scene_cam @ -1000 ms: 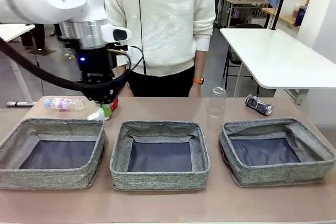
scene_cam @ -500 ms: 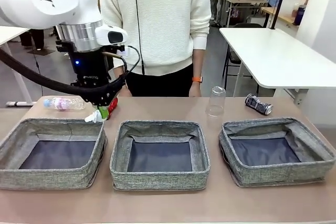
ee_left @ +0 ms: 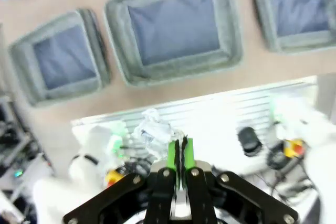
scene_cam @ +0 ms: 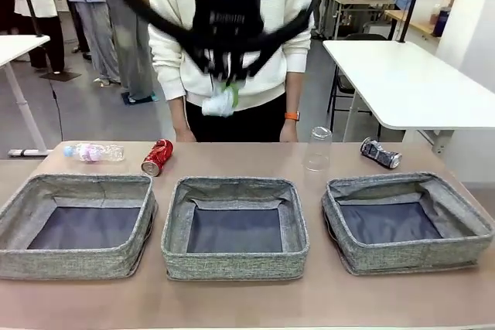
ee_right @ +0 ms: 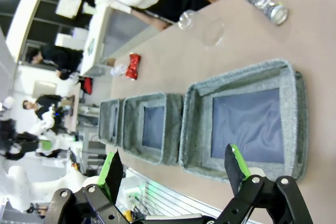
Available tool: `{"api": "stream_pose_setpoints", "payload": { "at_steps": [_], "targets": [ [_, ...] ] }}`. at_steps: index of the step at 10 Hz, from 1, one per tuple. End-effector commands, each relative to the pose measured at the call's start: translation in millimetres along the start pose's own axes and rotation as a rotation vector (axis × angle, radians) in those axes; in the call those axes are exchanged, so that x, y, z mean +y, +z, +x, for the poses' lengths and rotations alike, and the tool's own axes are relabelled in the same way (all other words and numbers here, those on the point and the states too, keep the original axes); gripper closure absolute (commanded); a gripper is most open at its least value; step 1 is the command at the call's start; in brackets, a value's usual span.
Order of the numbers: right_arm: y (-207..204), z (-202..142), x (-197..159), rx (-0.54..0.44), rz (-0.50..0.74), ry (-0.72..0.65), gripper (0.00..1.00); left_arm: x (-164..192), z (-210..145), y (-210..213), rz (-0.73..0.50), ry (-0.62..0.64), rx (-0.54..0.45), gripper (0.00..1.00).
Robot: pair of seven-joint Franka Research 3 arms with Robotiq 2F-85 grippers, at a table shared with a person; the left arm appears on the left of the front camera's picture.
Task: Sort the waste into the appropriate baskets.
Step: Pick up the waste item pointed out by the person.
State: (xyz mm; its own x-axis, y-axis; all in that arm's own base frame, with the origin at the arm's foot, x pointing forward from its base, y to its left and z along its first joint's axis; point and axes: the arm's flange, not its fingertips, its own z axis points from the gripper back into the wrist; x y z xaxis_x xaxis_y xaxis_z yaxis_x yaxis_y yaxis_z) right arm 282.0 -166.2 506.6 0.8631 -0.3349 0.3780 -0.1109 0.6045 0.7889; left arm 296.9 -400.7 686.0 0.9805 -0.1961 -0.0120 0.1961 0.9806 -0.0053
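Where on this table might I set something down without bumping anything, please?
Widest bare patch: the back strip of table between the red can and the clear cup, behind the middle basket. The strip along the table's near edge is bare too. Crowded: back left, bottle beside red can; back right, dark-silver can near the cup.

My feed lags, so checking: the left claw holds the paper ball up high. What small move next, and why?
Probably lower the left claw toward the middle basket: it is shut on the paper ball high up, roughly over that empty basket, so dropping from here might miss.
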Motion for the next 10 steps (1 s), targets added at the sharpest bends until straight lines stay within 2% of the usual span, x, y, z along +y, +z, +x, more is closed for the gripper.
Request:
{"api": "stream_pose_setpoints", "payload": {
  "at_steps": [1, 2, 4, 6, 7, 8, 10],
  "targets": [
    [-1, 1, 1, -0.013, 0.020, 0.026, 0.00, -24, 35, 50, 0.040, -0.016, 0.055, 0.96],
    [-1, 1, 1, -0.013, 0.020, 0.026, 0.00, -13, 28, 61, 0.036, 0.000, 0.059, 0.96],
    [-1, 1, 1, -0.013, 0.020, 0.026, 0.00, 6, 9, 80, -0.013, 0.003, -0.005, 0.96],
    [-1, 1, 1, -0.013, 0.020, 0.026, 0.00, 11, 6, 81, -0.020, 0.018, -0.068, 0.96],
    [-1, 1, 1, -0.013, 0.020, 0.026, 0.00, 12, 10, 75, -0.045, 0.015, -0.070, 0.96],
    [-1, 1, 1, -0.013, 0.020, 0.026, 0.00, 10, 6, 87, -0.033, 0.008, -0.022, 0.96],
    [-1, 1, 1, -0.013, 0.020, 0.026, 0.00, 10, 6, 87, -0.033, 0.008, -0.022, 0.96]
  ]
}}
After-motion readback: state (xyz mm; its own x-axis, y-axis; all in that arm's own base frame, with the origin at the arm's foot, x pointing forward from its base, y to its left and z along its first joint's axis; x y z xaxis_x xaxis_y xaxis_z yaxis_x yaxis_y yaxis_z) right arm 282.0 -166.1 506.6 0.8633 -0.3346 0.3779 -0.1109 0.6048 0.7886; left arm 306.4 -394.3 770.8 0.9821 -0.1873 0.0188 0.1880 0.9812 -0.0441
